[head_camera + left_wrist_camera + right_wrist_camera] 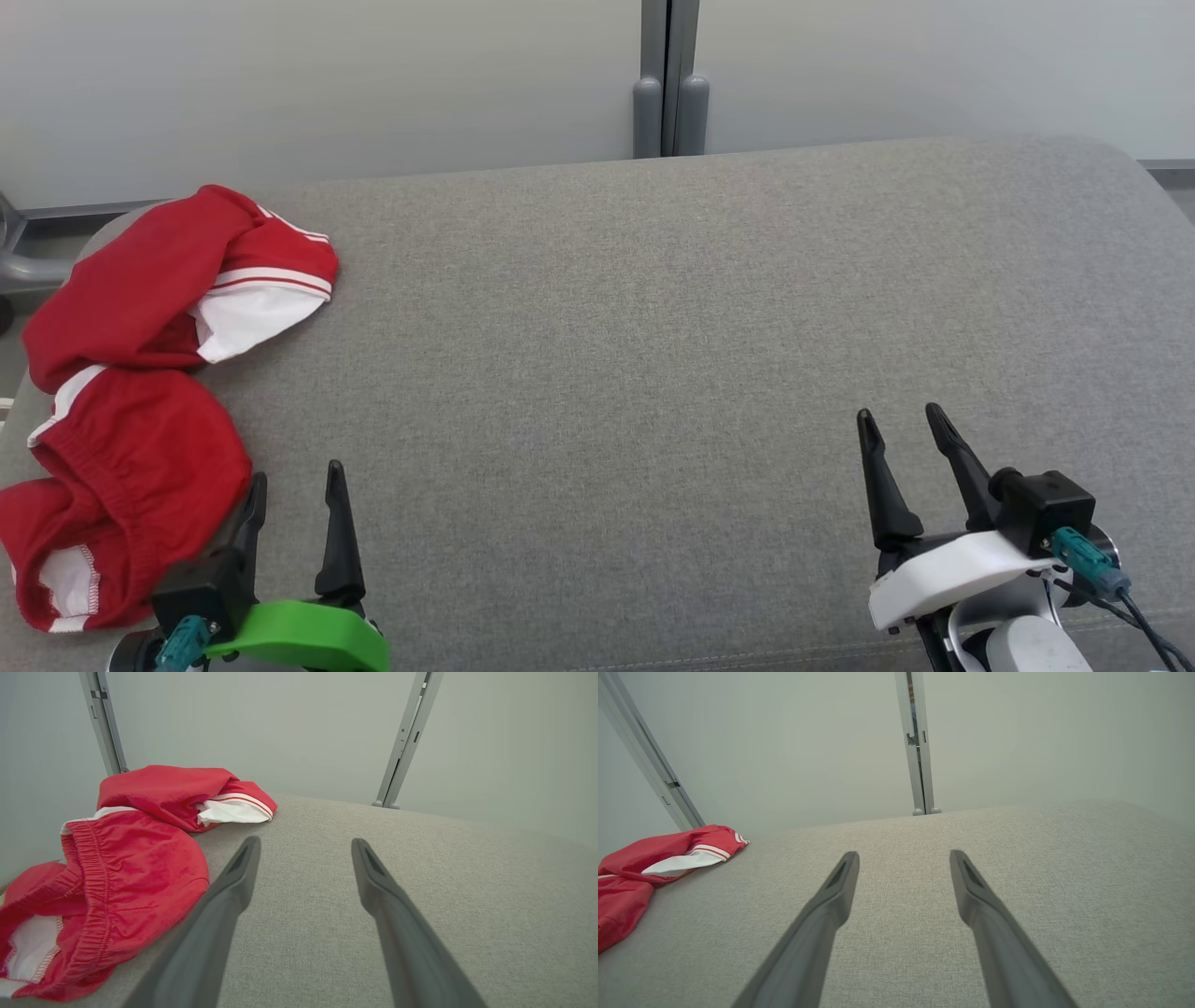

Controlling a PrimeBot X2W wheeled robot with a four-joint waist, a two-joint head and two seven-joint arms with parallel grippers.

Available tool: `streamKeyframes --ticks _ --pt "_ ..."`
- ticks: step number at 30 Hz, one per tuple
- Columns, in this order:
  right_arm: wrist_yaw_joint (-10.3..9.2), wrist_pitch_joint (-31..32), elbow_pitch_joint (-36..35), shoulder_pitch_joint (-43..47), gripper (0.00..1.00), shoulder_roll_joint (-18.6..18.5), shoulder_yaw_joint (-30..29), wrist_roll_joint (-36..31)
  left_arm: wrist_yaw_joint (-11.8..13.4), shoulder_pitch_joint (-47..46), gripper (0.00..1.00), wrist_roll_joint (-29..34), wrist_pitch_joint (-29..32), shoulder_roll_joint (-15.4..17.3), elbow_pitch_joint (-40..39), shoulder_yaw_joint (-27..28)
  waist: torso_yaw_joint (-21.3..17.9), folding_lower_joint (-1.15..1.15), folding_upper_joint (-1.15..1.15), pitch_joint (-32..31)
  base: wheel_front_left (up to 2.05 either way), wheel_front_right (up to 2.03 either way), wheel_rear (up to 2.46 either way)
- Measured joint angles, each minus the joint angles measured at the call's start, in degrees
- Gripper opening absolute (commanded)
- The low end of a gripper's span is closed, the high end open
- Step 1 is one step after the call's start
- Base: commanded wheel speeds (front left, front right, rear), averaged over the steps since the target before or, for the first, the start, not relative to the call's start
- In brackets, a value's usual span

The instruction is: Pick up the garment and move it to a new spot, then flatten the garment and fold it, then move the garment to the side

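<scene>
Nearest to me, at the close edge of the grey upholstered surface (653, 373), are my two end effectors. The left end effector (296, 471) has its two dark fingers spread wide and holds nothing. The right end effector (898, 411) is spread in the same way, also without load, and it is well apart from the cloth. Just beside my left outer finger lies the garment (131, 401), red with white trim and an elastic band. I cannot tell if the finger touches it. It is a crumpled heap along the left border of the surface and it reaches to the far left corner, where a white striped part shows from under a red fold. Nothing of the task looks done yet, so I judge that the first pick is the step in hand. The danger is in how the heap lies. It is so near the left border that a sideways push from my finger could slide it off. If I close on one loose fold only, the rest may drag, or the thin cloth may slip out when I lift. If I go too deep, I may pinch the upholstery together with the cloth. Behind the surface stand a pale wall (373, 75) and a grey post (669, 75).
</scene>
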Motion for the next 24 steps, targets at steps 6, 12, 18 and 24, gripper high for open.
streamKeyframes --ticks 6,12,18,24 --pt "0.0 -1.0 0.4 0.0 1.0 0.0 0.6 -3.2 0.4 0.1 1.0 2.5 0.2 0.2 -0.5 -0.5 0.0 0.0 0.0 0.0 0.0 0.0 0.0" --pt "0.0 -1.8 0.6 0.0 1.0 -0.1 1.1 -5.9 1.0 0.7 1.0 4.7 0.2 0.4 -1.0 -0.9 -0.1 0.0 0.0 -0.1 0.0 0.0 0.0" --pt "0.0 -2.6 0.8 0.1 1.0 -0.1 1.5 -8.4 1.3 1.1 1.0 6.1 0.5 0.5 -1.6 -1.2 -0.2 0.0 0.0 -0.2 0.0 0.0 0.0" --pt "0.0 -3.4 0.8 0.1 1.0 -0.1 1.9 -10.6 1.4 1.3 1.0 7.2 0.5 0.6 -1.9 -1.3 -0.2 0.0 0.0 -0.3 0.0 0.0 0.0"
